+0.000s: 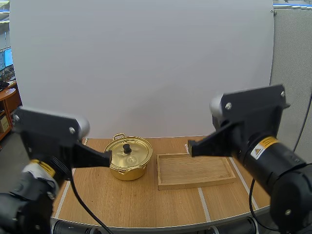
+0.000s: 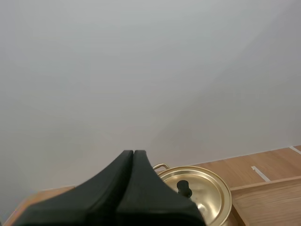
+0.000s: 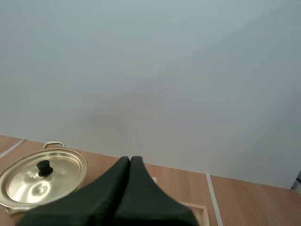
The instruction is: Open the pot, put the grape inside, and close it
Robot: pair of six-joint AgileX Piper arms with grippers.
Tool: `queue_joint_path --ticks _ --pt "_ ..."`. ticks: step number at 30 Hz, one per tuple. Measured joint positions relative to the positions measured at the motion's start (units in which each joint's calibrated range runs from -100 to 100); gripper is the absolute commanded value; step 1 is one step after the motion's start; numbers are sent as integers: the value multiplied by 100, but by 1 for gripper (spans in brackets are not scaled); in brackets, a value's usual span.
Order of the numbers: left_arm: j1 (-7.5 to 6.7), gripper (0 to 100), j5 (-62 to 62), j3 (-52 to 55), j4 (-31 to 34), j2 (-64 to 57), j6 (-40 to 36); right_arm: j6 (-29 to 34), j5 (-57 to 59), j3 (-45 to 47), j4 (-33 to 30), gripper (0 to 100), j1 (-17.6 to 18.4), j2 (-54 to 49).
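Starting lid-off: left claw (image 1: 109, 157) and right claw (image 1: 190, 147) pressed together, empty. Spread left, centre over lid knob (image 1: 127, 147), lift straight up.

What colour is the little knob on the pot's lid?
The knob is black, on a shiny gold lid; the right wrist view shows it best.

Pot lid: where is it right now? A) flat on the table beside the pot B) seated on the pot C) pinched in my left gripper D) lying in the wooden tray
B: the lid sits closed on the gold pot, knob up, while the left gripper and the right gripper are both shut on nothing above the table.
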Motion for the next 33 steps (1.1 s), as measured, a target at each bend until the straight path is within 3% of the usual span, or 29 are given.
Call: queue_joint_path --ticks 6,15,23,33 --pt "0 0 -1398 1108 0 0 0 0 -301 723 -300 0 0 0" --pt "0 0 -3311 2054 0 0 -14 0 -2134 2160 -345 0 0 11" --pt "0 0 -2810 2071 0 0 -156 111 -2640 3011 -240 0 0 0" --pt "0 0 -1274 2076 0 0 -190 130 -2162 3088 35 0 0 0"
